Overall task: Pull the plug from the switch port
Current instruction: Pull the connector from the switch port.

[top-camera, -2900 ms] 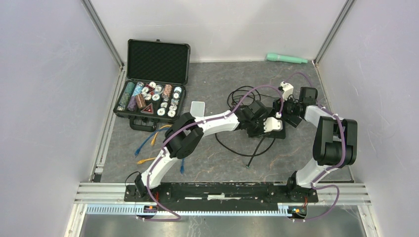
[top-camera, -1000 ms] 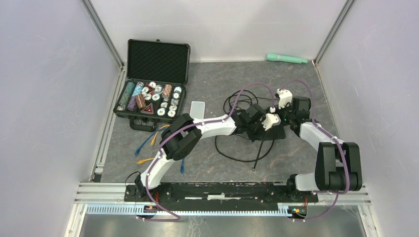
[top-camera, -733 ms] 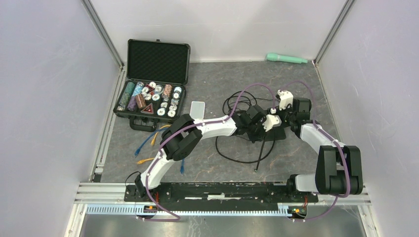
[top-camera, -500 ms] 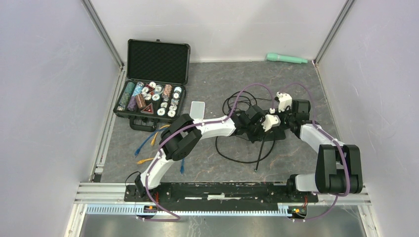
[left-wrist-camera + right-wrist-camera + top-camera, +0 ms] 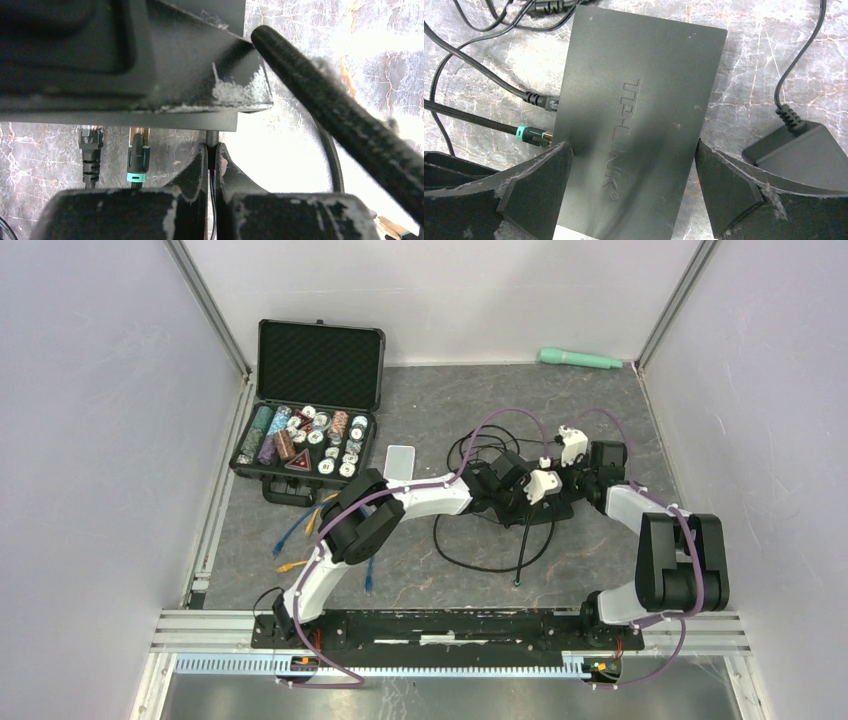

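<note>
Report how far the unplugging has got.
Done: the right pincer straddles the switch, jaws wide, and the left pincer is shut on the plug at its port. In hand: that grip; the plug looks seated. Left: pulling it clear. The black plug and teal-collared plug alongside are also plugged in.

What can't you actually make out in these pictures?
- Left wrist view: whether the plug pinched by the left gripper is seated in its port; the switch overhangs it.
- Right wrist view: the switch's near end, cut off by the bottom edge; that port, behind a finger of the right gripper.
- Top view: the switch, mostly under both grippers.
</note>
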You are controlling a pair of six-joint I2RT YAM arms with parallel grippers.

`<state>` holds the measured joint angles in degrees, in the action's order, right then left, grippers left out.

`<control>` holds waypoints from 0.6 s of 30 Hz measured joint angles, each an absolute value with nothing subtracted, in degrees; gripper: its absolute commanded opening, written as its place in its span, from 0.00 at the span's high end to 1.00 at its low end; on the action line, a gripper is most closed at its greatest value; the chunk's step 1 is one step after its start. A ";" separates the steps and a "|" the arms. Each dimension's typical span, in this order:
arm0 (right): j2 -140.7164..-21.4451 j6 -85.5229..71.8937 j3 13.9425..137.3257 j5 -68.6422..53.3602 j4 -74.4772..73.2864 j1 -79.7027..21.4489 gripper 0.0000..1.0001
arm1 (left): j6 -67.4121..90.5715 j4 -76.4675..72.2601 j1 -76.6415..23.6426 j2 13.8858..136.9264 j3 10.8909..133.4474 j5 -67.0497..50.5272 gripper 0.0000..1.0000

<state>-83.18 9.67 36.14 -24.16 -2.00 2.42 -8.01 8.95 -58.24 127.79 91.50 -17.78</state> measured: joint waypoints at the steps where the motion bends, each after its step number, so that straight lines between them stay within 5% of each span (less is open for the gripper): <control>1: -83.66 9.61 36.36 -24.38 -1.83 2.42 0.06 | -8.01 9.04 -58.22 127.79 91.50 -18.15 0.98; 18: -87.72 7.64 38.13 -26.96 0.62 2.24 0.11 | -3.44 3.88 -53.49 127.33 87.29 -29.76 0.98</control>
<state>-87.72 7.64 38.13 -26.96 0.62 2.24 -3.44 3.88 -53.49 127.33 87.29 -29.76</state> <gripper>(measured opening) 0.901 0.053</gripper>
